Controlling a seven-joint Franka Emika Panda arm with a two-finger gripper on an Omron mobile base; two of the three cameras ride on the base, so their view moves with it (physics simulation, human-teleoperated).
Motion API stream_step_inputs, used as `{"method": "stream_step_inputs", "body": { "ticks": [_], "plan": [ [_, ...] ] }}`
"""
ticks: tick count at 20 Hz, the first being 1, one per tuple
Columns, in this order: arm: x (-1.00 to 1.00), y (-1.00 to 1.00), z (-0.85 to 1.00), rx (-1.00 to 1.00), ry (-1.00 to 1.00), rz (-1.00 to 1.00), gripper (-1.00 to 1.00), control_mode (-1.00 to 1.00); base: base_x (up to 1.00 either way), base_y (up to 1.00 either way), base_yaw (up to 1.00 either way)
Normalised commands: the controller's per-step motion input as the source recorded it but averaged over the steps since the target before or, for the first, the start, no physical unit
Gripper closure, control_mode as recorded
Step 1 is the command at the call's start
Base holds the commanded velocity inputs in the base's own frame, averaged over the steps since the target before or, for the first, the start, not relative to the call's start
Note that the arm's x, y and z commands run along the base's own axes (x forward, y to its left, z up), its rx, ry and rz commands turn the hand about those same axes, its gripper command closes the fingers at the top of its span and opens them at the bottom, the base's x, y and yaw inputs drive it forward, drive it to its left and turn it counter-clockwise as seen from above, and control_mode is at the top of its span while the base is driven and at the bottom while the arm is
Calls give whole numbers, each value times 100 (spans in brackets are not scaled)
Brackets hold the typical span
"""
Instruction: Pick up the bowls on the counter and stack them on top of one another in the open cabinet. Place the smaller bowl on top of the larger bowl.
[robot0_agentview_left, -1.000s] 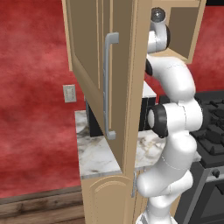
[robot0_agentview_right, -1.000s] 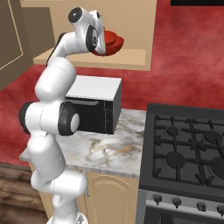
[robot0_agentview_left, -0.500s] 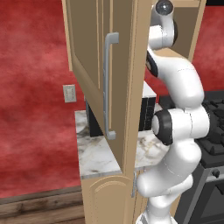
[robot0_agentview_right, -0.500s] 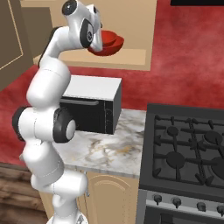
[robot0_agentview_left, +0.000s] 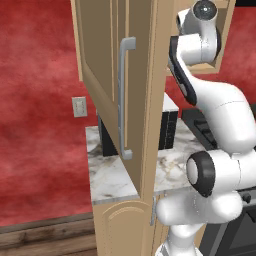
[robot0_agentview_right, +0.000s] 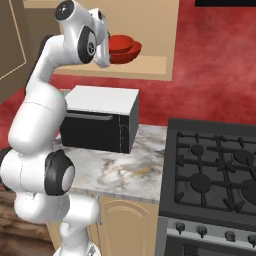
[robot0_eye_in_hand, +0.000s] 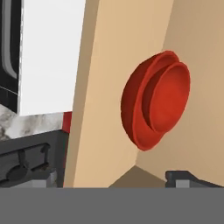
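The light tan wooden open cabinet (robot0_agentview_right: 150, 65) holds both glossy red bowls set back from its shelf's front edge: the wide larger bowl (robot0_eye_in_hand: 133, 109) cradles the smaller bowl (robot0_eye_in_hand: 168, 98). The gripper (robot0_agentview_right: 102, 47), jaws spread wide and empty, hangs just beside them.

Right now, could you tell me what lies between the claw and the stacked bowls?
Nothing: in the hand view, bare cabinet shelf separates the open claw from the bowls.

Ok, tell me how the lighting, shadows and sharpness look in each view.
Left base view: even, flat light, crisp edges, door face slightly shaded. Right base view: sharp, no visible shadow under the microwave, faint sheen on the bowls. Hand view: rolled sideways, bowls a little soft, mild gloss, no glare.
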Motion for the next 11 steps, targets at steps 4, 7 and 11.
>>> {"method": "stream_step_inputs", "body": {
  "ticks": [4, 7, 11],
  "plan": [
    [-100, -11, 0, 0, 0, 0, -100, -100, 0, 0, 0],
    [-100, -17, 0, 0, 0, 0, -100, -100, 0, 0, 0],
    [-100, -20, -2, 0, -8, 0, -100, -100, 0, 0, 0]
  ]
}}
